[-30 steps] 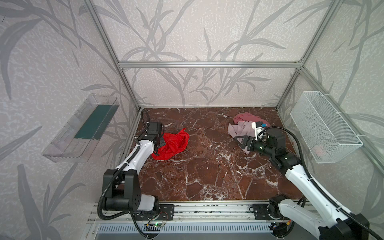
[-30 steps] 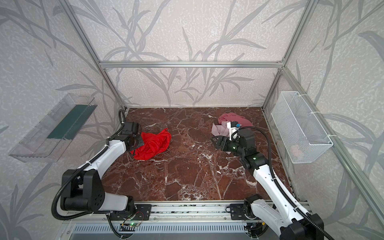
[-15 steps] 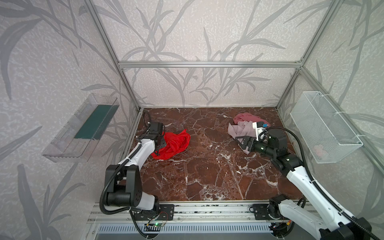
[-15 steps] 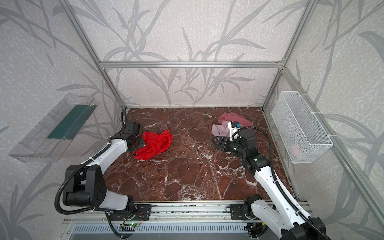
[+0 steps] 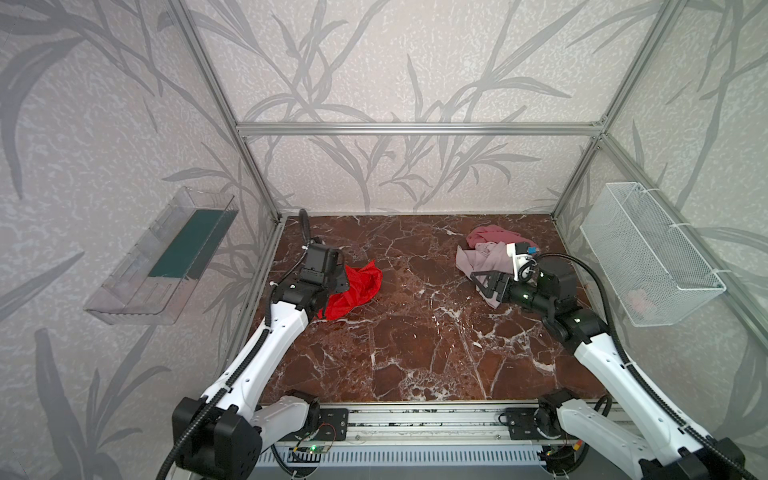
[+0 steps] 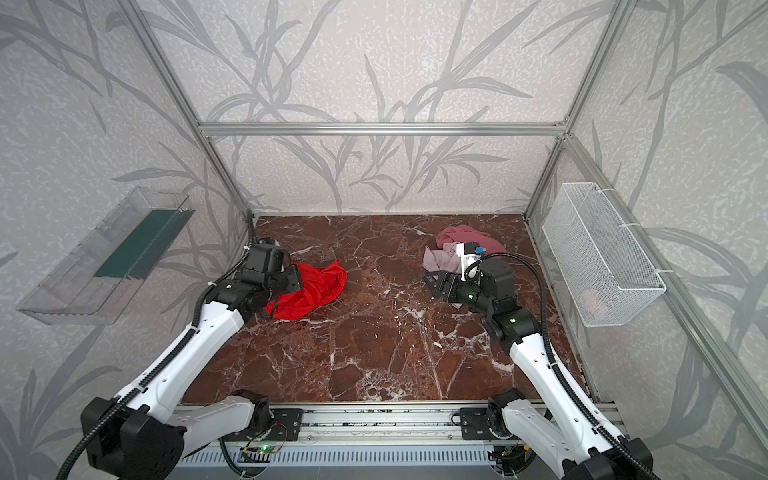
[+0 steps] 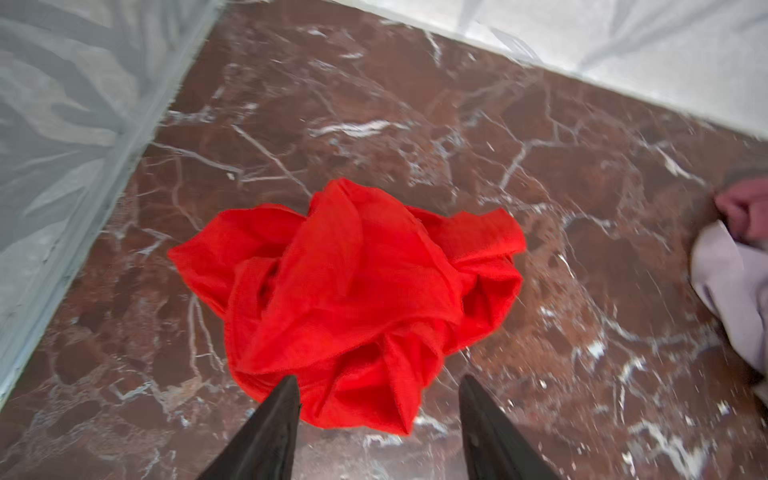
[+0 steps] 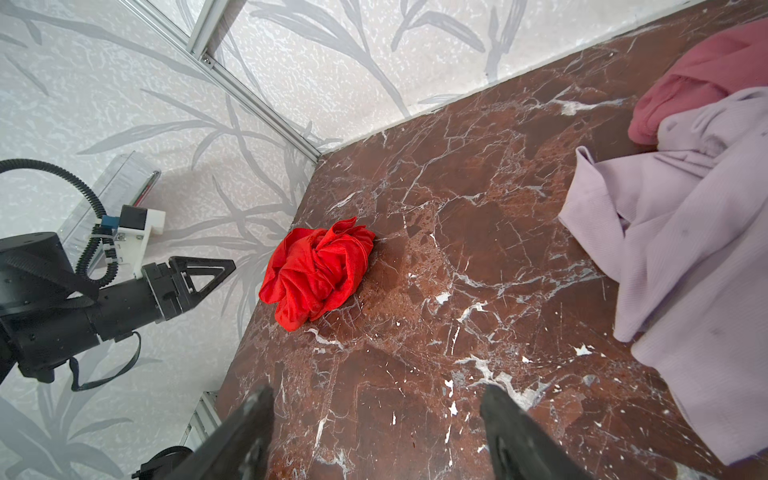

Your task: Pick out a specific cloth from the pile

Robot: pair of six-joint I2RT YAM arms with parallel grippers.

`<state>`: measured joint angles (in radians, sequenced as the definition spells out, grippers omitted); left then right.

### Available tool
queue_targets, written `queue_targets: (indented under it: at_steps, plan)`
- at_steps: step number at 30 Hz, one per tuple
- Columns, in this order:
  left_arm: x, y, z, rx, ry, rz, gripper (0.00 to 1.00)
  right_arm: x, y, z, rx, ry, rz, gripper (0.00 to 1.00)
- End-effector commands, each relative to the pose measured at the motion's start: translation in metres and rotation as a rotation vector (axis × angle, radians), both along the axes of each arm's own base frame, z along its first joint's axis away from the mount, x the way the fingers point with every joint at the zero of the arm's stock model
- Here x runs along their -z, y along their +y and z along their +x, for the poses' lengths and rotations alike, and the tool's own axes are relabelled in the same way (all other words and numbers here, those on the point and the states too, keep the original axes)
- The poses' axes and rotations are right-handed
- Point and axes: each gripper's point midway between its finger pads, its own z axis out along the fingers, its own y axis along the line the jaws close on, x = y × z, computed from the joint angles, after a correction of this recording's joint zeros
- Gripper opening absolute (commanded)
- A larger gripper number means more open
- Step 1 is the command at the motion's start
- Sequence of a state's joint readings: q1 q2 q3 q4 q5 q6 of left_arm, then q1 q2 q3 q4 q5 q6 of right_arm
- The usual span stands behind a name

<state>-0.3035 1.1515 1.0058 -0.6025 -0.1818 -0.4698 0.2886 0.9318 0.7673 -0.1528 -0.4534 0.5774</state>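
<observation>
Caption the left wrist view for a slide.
Open left gripper facing the red cloth, lying apart from the pile.

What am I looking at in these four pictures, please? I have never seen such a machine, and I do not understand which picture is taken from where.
You see two white robot arms, mounted at the front edge of a marble table. Each arm ends in a black hand with two fingers. Two pictures come from a double camera high above, so they look almost the same. The other two come from small cameras on the wrists, looking along the fingers.

In both top views a crumpled red cloth lies on the left. It is apart from the small pile on the right, which is a rose-pink cloth and a pale lilac cloth.

The left hand is open close to the red cloth and does not grip it. The right hand is open and empty, beside the pile.
</observation>
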Motion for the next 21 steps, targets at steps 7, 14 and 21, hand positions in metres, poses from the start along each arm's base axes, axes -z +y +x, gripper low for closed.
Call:
queue_targets:
  at_steps: [7,14,21]
  plan:
    - [0.054,-0.034,-0.015,0.109,0.116,0.026,0.63,-0.009,0.000,-0.005,-0.003,-0.035,0.033,0.78]
    - [0.083,-0.037,-0.004,0.082,0.107,0.005,0.63,-0.009,0.001,-0.002,-0.004,-0.031,0.028,0.78]
    - [0.099,-0.035,0.016,0.033,0.119,-0.045,0.51,-0.008,0.001,0.002,0.004,-0.025,0.026,0.78]
